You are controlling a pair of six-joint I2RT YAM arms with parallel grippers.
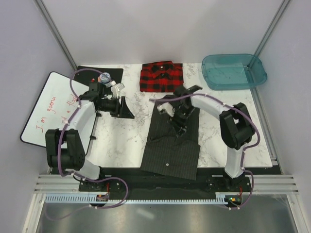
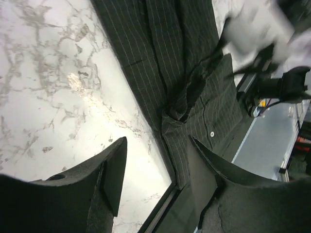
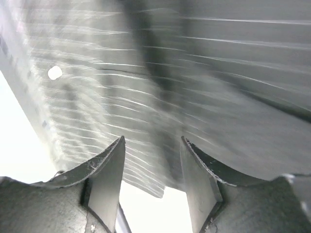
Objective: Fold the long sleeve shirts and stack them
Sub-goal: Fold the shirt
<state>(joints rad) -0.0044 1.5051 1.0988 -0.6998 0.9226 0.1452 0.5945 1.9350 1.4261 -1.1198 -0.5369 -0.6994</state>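
1. Charcoal cloth with fine pale stripes, the pinstripe shirt (image 1: 171,154), lies directly under the right pincer (image 1: 178,122) and spreads from there toward the arm bases, as far as the table's near edge.
2. The right pincer's fingers (image 3: 108,180) stand well apart with nothing clamped between them. Striped cloth, blurred, fills its wrist view just past the tips.
3. The left pincer (image 2: 155,170) is also spread wide and holds nothing. Bare marble table (image 2: 53,82) lies below it, and the edge of the pinstripe shirt runs just beside it, on the side toward the right arm.
4. The plaid shirt (image 1: 161,76), red and black, sits folded into a neat rectangle beyond both pincers. It is on the far side of the table, closer to the left pincer than to the right.
5. A teal tub (image 1: 234,71) stands past the right pincer, off to its outer side at the far corner.
6. A whiteboard (image 1: 46,109) with red writing lies on the outer side of the left pincer.
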